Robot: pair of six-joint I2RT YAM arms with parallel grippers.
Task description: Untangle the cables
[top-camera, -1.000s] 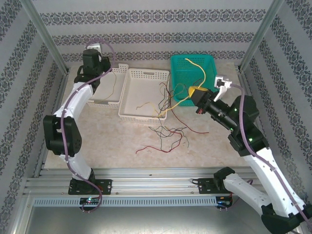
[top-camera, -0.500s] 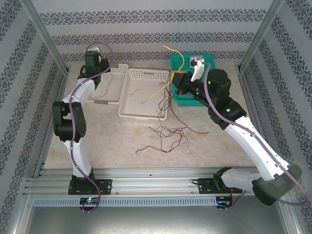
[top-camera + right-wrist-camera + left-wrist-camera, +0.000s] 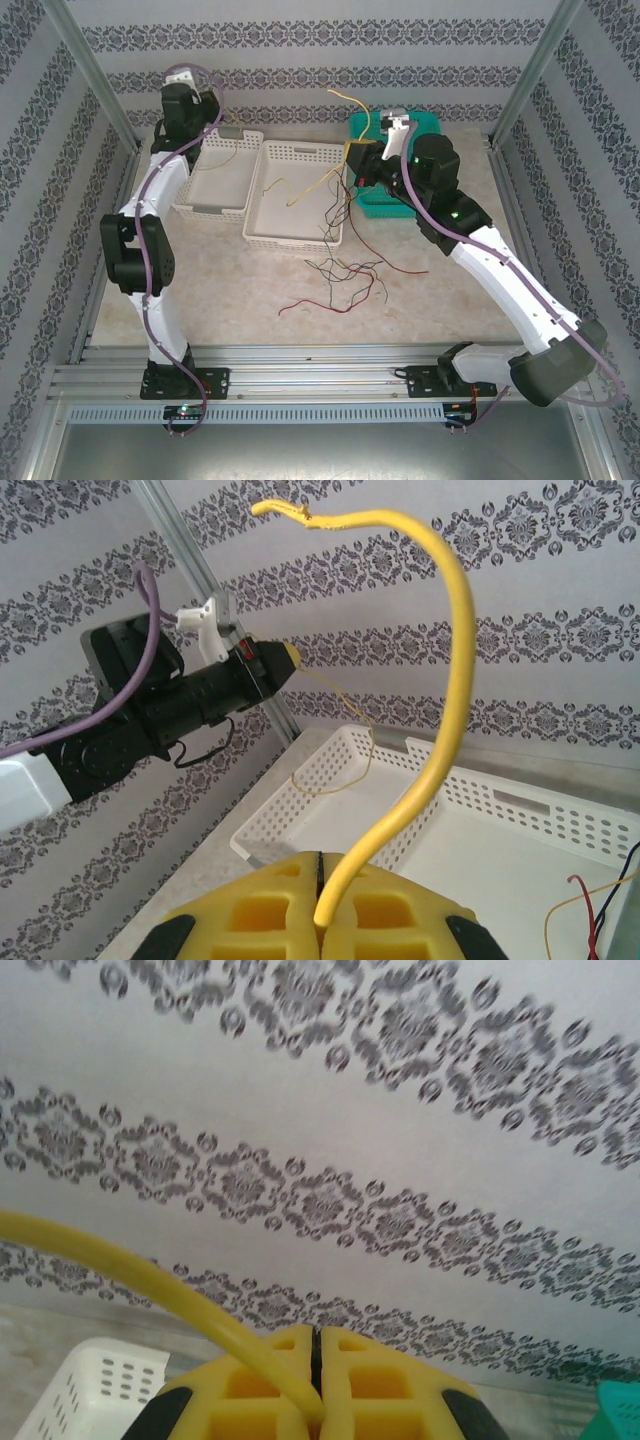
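Note:
The cables (image 3: 340, 275) lie as a loose heap of red, dark and yellow wires on the table in front of the middle basket. My right gripper (image 3: 320, 858) is shut on a yellow cable (image 3: 450, 680) that arcs up above it. In the top view this gripper (image 3: 358, 165) hangs by the teal basket (image 3: 425, 125), and the cable's tail (image 3: 310, 188) trails into the middle white basket (image 3: 262, 225). My left gripper (image 3: 317, 1332), raised near the back wall, is shut on another yellow cable (image 3: 130, 1270). In the right wrist view that thin wire (image 3: 355, 750) hangs from the left gripper (image 3: 290, 655) into the left white basket (image 3: 300, 810).
The left white basket (image 3: 215, 208) and the middle basket stand side by side at the back, with the teal one to their right. Metal frame posts (image 3: 85, 70) and patterned walls close in the table. A few dark and red wires (image 3: 345, 200) hang over the middle basket's right edge.
My right arm moved a little to the left by the teal basket, carrying its yellow cable. The left arm rose toward the back wall with its wire.

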